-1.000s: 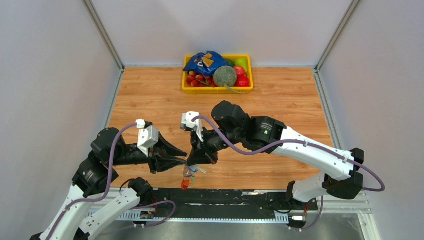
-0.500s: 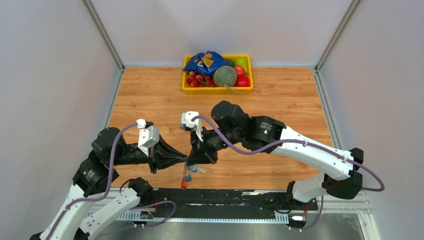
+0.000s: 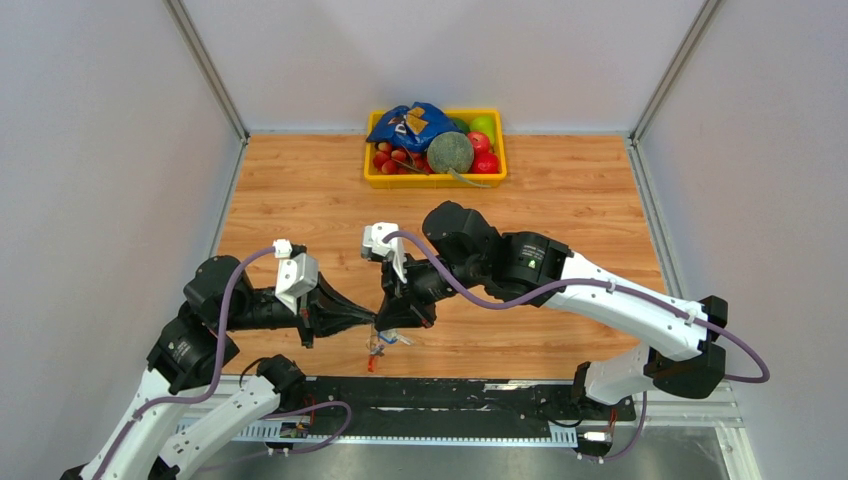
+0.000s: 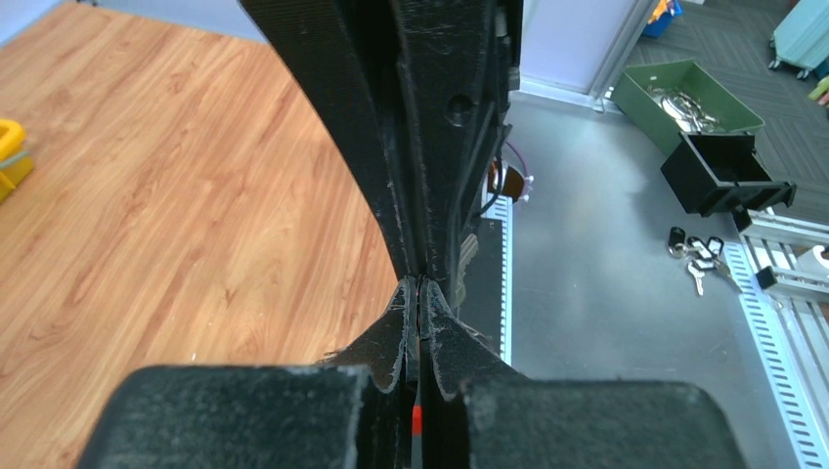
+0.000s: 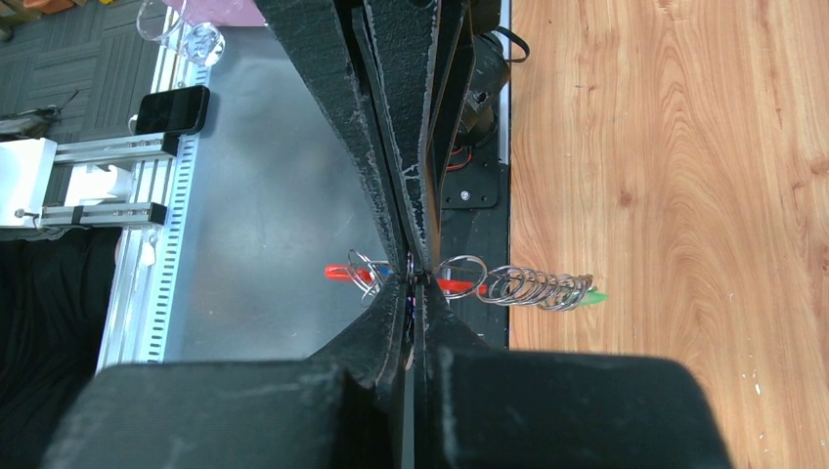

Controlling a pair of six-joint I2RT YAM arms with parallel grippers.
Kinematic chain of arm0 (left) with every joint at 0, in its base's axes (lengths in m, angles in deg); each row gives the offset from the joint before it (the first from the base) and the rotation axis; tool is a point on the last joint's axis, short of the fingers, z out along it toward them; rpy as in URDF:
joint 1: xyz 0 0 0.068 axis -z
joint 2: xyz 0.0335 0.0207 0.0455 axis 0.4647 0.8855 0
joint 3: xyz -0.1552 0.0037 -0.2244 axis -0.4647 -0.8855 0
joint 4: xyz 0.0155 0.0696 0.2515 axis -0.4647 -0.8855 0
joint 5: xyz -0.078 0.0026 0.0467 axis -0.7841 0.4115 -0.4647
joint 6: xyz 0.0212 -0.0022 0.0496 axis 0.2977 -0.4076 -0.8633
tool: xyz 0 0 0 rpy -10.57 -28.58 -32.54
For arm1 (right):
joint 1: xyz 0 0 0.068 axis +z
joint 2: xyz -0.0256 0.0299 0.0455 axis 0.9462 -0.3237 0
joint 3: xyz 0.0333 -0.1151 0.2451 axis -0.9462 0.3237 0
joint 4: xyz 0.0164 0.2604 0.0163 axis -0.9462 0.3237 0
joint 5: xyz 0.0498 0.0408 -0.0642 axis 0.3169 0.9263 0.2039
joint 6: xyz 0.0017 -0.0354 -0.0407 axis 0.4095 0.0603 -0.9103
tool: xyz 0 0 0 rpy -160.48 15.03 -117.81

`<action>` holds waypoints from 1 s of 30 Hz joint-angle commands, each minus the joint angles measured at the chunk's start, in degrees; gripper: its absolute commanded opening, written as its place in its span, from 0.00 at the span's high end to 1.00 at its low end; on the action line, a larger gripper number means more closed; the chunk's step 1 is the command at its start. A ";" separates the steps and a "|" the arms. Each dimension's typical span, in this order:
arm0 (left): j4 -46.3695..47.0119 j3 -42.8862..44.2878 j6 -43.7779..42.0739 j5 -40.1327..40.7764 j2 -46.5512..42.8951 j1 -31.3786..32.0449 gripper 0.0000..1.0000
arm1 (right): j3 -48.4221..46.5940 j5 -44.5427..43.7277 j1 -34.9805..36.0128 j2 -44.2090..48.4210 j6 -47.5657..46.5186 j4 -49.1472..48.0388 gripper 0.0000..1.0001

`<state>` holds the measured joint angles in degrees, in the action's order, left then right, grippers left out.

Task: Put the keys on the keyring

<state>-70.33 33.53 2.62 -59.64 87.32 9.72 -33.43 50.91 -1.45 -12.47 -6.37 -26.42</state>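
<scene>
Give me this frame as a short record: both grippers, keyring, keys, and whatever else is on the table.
left gripper: shut, tip meeting the right gripper; what it pinches is unclear
right gripper: shut on keyring
keyring: held off the table near its front edge, red clip with wire rings beside it
keys: some on the grey metal surface beside the table
tray: yellow, full, at far edge

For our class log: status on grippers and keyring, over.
Left gripper shut. Right gripper shut on keyring. Left gripper crowds it tip to tip.

Yellow tray (image 3: 435,181), wooden table (image 3: 560,180)
</scene>
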 commanded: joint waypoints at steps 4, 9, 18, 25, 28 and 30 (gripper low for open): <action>13.72 -2.72 5.49 1.98 -3.39 0.03 1.00 | -0.25 -2.76 0.25 5.16 -1.57 -3.49 0.69; 16.52 -3.77 7.27 3.82 -4.77 0.03 1.00 | 3.02 -5.14 0.20 9.33 -3.36 -5.95 0.60; 24.58 -5.35 11.72 4.26 -5.42 0.08 1.00 | 7.59 -8.26 0.32 13.16 -7.74 -12.42 0.62; 29.27 -6.86 14.23 3.39 -5.58 0.03 1.00 | 8.97 -8.38 0.30 14.37 -10.05 -17.46 0.64; 29.62 -7.14 14.41 3.30 -5.84 0.06 1.00 | 8.71 -7.87 0.32 14.10 -10.06 -18.20 0.66; 29.76 -7.27 14.41 3.28 -6.05 0.06 1.00 | 8.65 -7.60 0.32 13.96 -9.91 -18.61 0.68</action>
<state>-45.46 26.40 15.71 -55.93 82.14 9.72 -24.30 43.11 -1.42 0.40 -15.16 -40.30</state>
